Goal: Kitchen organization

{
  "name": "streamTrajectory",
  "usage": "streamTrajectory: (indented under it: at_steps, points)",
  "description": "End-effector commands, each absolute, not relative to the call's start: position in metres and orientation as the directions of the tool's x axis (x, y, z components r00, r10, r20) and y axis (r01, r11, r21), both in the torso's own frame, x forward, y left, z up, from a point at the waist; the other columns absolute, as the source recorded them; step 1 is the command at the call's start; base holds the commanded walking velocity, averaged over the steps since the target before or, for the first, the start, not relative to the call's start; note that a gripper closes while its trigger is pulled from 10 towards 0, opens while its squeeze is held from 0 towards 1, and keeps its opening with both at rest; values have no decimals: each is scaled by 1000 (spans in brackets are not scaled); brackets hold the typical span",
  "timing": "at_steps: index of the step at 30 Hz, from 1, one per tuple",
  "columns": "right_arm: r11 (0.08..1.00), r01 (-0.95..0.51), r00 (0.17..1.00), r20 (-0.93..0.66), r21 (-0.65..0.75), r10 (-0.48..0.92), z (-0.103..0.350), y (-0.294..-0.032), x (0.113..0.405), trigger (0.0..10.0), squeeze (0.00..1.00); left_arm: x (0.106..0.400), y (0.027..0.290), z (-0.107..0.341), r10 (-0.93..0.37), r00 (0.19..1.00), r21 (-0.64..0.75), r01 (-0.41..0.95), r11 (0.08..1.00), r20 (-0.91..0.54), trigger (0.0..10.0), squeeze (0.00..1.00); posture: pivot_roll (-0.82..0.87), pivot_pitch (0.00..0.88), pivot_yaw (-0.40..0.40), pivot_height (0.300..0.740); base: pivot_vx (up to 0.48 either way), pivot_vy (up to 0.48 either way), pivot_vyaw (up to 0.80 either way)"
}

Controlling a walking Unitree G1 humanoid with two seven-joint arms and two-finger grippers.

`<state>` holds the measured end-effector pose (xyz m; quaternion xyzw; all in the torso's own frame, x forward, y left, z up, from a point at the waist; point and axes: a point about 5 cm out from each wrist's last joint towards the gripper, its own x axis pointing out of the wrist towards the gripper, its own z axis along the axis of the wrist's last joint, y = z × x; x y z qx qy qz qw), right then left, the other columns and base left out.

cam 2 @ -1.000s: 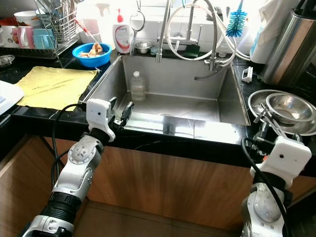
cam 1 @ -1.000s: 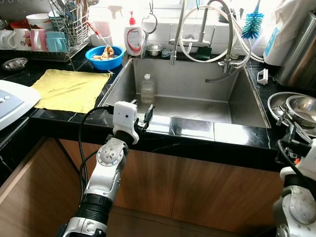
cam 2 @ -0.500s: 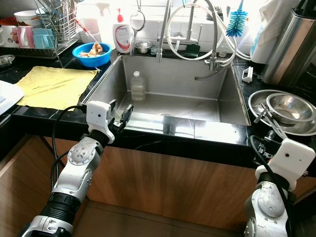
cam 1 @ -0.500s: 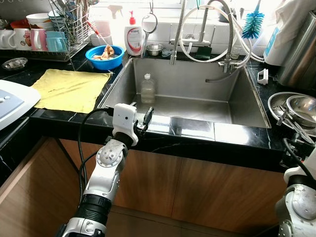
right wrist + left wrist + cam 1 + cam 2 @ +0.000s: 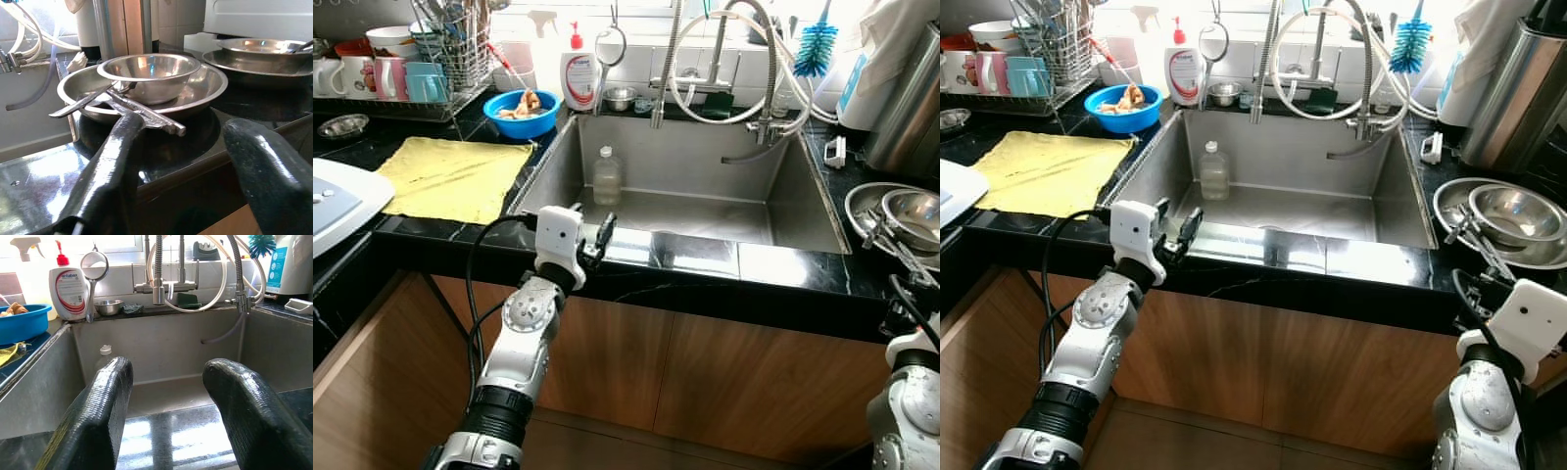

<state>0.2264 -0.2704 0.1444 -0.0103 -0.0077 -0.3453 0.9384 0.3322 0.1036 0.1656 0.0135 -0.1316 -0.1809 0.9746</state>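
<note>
My left gripper (image 5: pixel 591 223) hovers over the front rim of the steel sink (image 5: pixel 803 211), open with nothing between its fingers (image 5: pixel 105 396). Beyond it a clear plastic bottle (image 5: pixel 606 174) stands upright on the sink floor near the back left wall. My right gripper (image 5: pixel 183 129) is open and empty, low at the counter's front edge on the right. Just beyond it a steel bowl (image 5: pixel 149 73) sits in a wide steel plate (image 5: pixel 205 90), with metal tongs (image 5: pixel 146 115) lying across the plate's rim.
A yellow cloth (image 5: pixel 450 176) lies on the black counter left of the sink. Behind it are a blue bowl (image 5: pixel 521 113), a soap bottle (image 5: pixel 578 78) and a dish rack with mugs (image 5: pixel 406 78). The hose faucet (image 5: pixel 720 59) arches over the sink.
My right arm has dropped lower and drawn back towards the bottom right corner. The left gripper has stayed nearly still over the sink's front rim.
</note>
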Motion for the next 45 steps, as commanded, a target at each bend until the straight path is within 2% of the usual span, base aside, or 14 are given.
streamTrajectory:
  at_steps: [1,2,6,8,9,10,15,17,18,34,37,38,39,45]
  points:
    - [760,650,760,8,-18,-650,143,-271,228,0,0,330,103,164,-366,898,93,354,931,243,10000,0,-71,0,-13,740,0,0,0]
    - [761,649,761,5,-17,-649,143,-271,228,0,0,330,103,165,-366,898,93,354,930,243,10000,0,-70,0,-13,740,0,0,0]
    - [763,646,764,1,-15,-646,142,-270,230,4157,0,330,103,164,-367,898,94,354,930,243,10000,0,-68,0,-13,740,0,0,0]
    - [765,643,765,-1,-15,-643,142,-269,231,4667,0,330,103,164,-366,898,95,354,930,242,10000,0,-65,0,-13,740,0,0,0]
    - [767,642,767,-3,-16,-642,142,-268,231,9451,0,330,103,164,-366,899,95,353,931,242,10000,0,-62,0,-14,740,0,0,0]
    - [767,641,767,-5,-16,-641,141,-268,231,10000,0,330,103,164,-366,899,95,354,931,242,10000,0,-62,0,-14,740,0,0,0]
    - [772,636,772,-7,-12,-636,141,-267,233,10000,0,330,103,164,-365,899,95,353,931,241,10000,0,-59,0,-15,740,0,0,0]
    - [774,633,774,-3,-9,-633,142,-266,234,78,0,329,104,164,-365,900,96,352,931,240,10000,0,-59,0,-15,740,0,0,0]
    - [775,632,775,0,-7,-632,142,-266,234,0,0,329,104,164,-364,900,96,351,931,240,10000,0,-59,0,-15,740,0,0,0]
    - [775,632,775,5,-4,-632,143,-266,236,196,0,329,104,162,-364,902,98,351,931,232,10000,0,-56,0,-14,740,0,0,0]
    - [778,628,778,9,-5,-628,145,-266,237,5529,0,329,104,163,-362,903,99,348,932,232,10000,0,-55,0,-15,740,0,0,0]
    - [779,626,779,10,-5,-626,145,-266,238,5529,0,329,104,163,-361,903,100,348,932,232,10000,0,-55,0,-15,740,0,0,0]
    - [785,620,785,14,-8,-619,146,-265,239,10000,0,329,104,163,-361,903,101,347,933,232,10000,0,-53,0,-16,740,0,0,0]
    - [812,584,811,42,-4,-583,152,-260,244,10000,0,329,106,163,-356,905,103,341,934,232,10000,0,-52,0,-17,740,0,0,0]
